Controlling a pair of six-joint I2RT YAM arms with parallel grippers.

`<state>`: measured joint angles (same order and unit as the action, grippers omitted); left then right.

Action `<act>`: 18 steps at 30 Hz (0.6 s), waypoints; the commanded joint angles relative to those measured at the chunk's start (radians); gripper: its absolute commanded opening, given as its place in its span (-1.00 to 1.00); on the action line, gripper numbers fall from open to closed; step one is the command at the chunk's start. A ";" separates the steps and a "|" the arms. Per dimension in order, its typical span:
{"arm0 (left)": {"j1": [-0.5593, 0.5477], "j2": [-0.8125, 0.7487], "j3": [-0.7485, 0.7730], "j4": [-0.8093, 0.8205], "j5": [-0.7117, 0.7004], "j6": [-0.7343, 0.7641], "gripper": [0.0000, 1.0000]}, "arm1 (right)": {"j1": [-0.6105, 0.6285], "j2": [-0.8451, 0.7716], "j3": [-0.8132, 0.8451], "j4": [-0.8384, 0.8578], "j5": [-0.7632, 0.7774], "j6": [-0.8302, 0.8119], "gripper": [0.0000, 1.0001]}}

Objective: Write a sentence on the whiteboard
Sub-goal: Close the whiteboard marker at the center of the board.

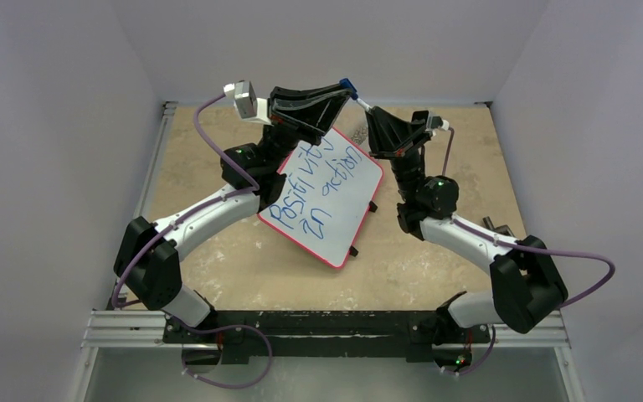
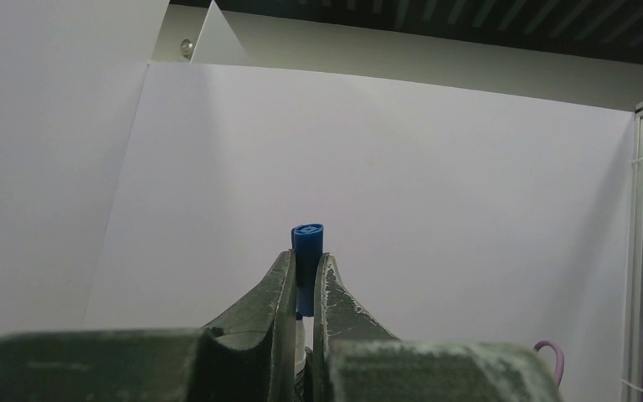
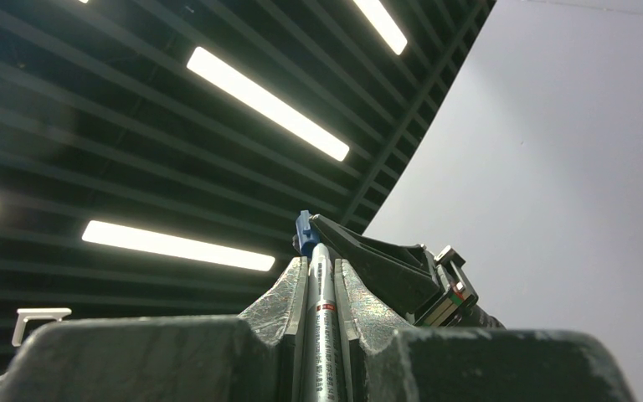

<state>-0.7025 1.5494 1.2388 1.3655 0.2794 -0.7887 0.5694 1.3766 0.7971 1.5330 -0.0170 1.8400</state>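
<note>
Closest in, the whiteboard [image 1: 322,197] sits mid-table, skewed from seven toward one o'clock, with blue handwriting across it. Beyond it, at twelve o'clock, both arms meet in the air. The left gripper [image 1: 346,86] pinches a blue cap [image 2: 307,239], and the right gripper [image 1: 371,112] clamps the marker [image 3: 321,289] by its barrel, tip at the cap. I'd say the writing is done and this is recapping. Next they need to line up straight and push firmly together.

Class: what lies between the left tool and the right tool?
A marker bridges them, its blue cap in the left tool, its pale barrel in the right tool; the top view shows it.
</note>
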 commanded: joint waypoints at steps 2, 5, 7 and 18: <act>0.003 -0.011 0.016 0.061 -0.015 0.024 -1.00 | 0.006 -0.027 0.031 0.165 0.014 0.001 -1.00; 0.004 -0.012 0.013 0.061 -0.019 0.028 -1.00 | 0.005 -0.029 0.036 0.161 0.008 0.001 -1.00; 0.008 -0.014 0.018 0.061 -0.023 0.030 -1.00 | 0.005 -0.032 0.034 0.158 0.005 0.001 -1.00; 0.010 0.011 0.027 0.061 0.004 0.002 -1.00 | 0.005 -0.028 0.035 0.155 0.006 -0.001 -1.00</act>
<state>-0.6994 1.5539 1.2388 1.3674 0.2737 -0.7753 0.5694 1.3659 0.7971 1.5330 -0.0174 1.8400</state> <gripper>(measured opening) 0.049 0.089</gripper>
